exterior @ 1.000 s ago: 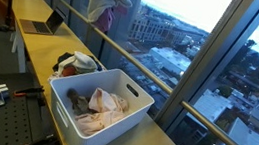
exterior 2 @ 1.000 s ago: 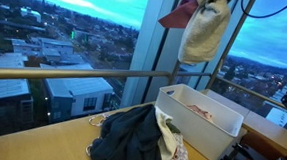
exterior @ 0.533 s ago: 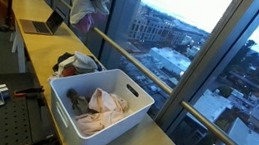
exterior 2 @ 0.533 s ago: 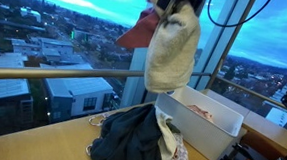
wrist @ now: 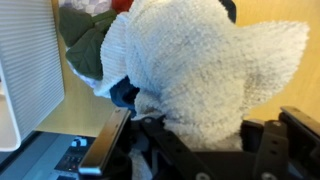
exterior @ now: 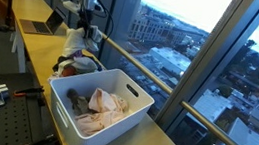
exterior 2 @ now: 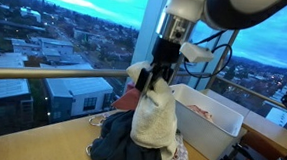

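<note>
towel (exterior 2: 157, 116) — cream and fluffy — hangs from the claw (exterior 2: 153, 81), whose jaws are clamped on its top edge. its lower end meets the dark clothes pile (exterior 2: 118, 141) on the counter (exterior 2: 29, 143). in the wrist view the bunched cloth fills most of the frame. a white bin (exterior 2: 215, 135) with more cloth stands just beside the pile — a laptop (exterior: 45, 26) sits well apart, further along the counter.

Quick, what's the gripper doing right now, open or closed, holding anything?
The gripper is closed, holding a cream towel that hangs over the pile of clothes.
</note>
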You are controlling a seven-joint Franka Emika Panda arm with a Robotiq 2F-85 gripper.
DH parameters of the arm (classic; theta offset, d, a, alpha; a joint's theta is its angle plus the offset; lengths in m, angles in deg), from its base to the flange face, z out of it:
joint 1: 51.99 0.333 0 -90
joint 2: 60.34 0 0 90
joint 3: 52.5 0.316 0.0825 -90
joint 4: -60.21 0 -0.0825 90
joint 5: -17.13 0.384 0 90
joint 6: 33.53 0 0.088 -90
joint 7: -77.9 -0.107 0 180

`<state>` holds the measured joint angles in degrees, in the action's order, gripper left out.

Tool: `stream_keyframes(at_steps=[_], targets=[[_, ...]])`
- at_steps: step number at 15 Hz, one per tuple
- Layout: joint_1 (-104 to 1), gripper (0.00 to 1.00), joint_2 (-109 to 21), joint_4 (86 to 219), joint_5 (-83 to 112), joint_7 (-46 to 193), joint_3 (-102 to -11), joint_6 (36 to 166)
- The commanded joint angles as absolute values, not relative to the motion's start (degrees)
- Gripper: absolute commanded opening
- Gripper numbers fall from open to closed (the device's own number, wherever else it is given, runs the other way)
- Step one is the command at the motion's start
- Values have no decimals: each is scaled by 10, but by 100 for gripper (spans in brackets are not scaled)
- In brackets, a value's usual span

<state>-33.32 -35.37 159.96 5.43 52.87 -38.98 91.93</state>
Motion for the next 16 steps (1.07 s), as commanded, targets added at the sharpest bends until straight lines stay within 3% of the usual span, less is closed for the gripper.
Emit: stream_keyframes(at_steps=[1,8,16], targets=[[-327,47,-347,1621,91,546,-407,939],[-369,98,-481,1713,123,561,-437,939],[-471,100,-600,1825,106,617,-495,959]])
